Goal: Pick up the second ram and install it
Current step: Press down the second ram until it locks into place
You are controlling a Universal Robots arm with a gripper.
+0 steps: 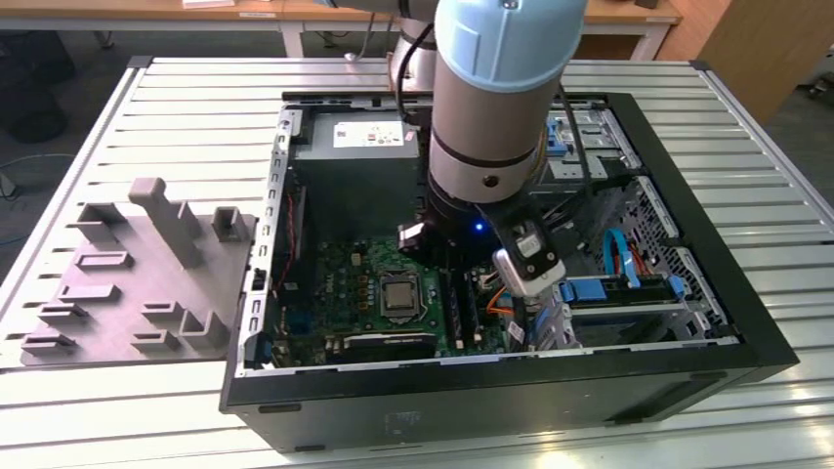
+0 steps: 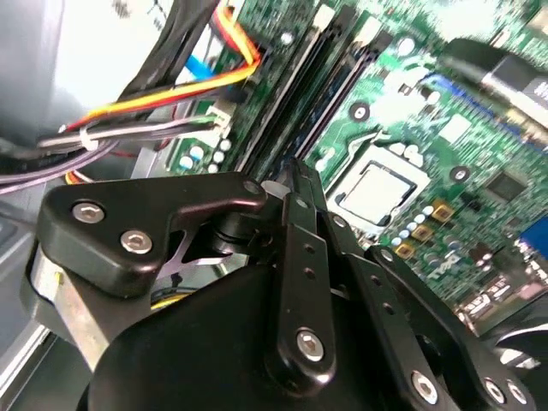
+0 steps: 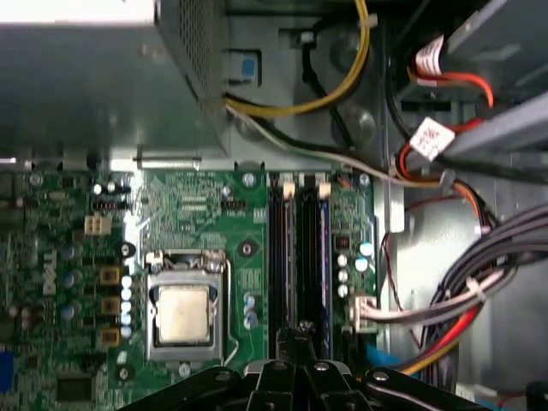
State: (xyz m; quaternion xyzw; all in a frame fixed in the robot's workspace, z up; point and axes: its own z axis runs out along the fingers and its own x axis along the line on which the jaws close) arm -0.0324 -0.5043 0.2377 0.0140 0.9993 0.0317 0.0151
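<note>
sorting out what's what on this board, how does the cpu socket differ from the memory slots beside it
The cpu socket is squarish with a shiny metal plate in a metal frame; the memory slots are long, narrow and black. The socket is a single part; the slots run as parallel strips side by side. The gripper sits over the slots' end, not over the socket. Both lie flat on the green motherboard.

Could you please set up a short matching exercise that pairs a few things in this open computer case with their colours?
Things:
1. CPU
2. RAM slots
3. motherboard
4. fixture block

Colours:
A. green
B. grey
C. silver
D. black

Pairs: 1-C, 2-D, 3-A, 4-B
</note>
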